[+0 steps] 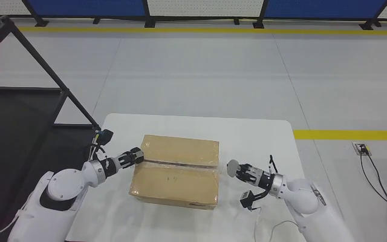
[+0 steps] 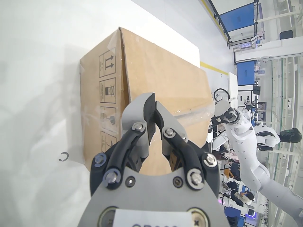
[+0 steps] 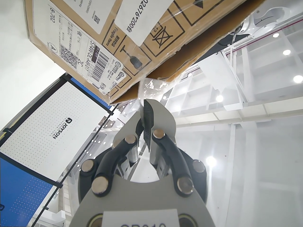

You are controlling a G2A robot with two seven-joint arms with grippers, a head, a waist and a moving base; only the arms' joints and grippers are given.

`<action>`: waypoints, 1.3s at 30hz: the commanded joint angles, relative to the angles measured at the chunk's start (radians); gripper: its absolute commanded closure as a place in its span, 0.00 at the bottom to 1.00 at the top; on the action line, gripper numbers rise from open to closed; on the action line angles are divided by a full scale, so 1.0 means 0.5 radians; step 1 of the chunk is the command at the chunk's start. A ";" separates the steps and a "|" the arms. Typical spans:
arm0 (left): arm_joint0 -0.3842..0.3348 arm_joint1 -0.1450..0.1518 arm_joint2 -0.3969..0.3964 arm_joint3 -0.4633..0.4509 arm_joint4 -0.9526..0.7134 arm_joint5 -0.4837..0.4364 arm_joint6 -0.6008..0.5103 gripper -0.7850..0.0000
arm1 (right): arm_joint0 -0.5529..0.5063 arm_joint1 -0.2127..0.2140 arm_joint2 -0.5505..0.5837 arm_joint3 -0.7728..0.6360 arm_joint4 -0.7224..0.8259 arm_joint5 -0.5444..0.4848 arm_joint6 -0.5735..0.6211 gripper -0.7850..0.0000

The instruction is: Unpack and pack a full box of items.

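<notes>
surface (image 1: 254,130): white, carrying one box | cardboard box (image 1: 175,171): sitting at mid-surface, flaps lying closed | small C-shaped clip (image 2: 64,157): lying just beside box

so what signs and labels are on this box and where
Two up arrows: top of four framed signs on one end of the box.
The three below: too blurred to tell.
Crossed-out stack sign and goblet sign: other end.
White labels with barcode and square codes: same end.

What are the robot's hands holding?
The right gripper seems to pinch the loose tape end on the box; the left gripper holds nothing.
</notes>
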 commanded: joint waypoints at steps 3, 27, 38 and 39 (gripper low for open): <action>-0.013 -0.004 0.016 0.015 0.000 0.002 -0.004 1.00 | -0.006 0.000 0.005 -0.005 -0.009 -0.005 0.004 0.58; 0.044 -0.002 -0.040 -0.041 -0.051 -0.027 -0.003 1.00 | -0.166 0.027 0.217 -0.274 -0.535 0.099 0.521 0.00; 0.053 -0.001 -0.051 -0.051 -0.059 -0.036 0.002 1.00 | -0.177 0.024 0.215 -0.279 -0.505 0.101 0.560 0.00; 0.053 -0.001 -0.051 -0.051 -0.059 -0.036 0.002 1.00 | -0.188 0.019 0.205 -0.272 -0.460 0.156 0.607 0.00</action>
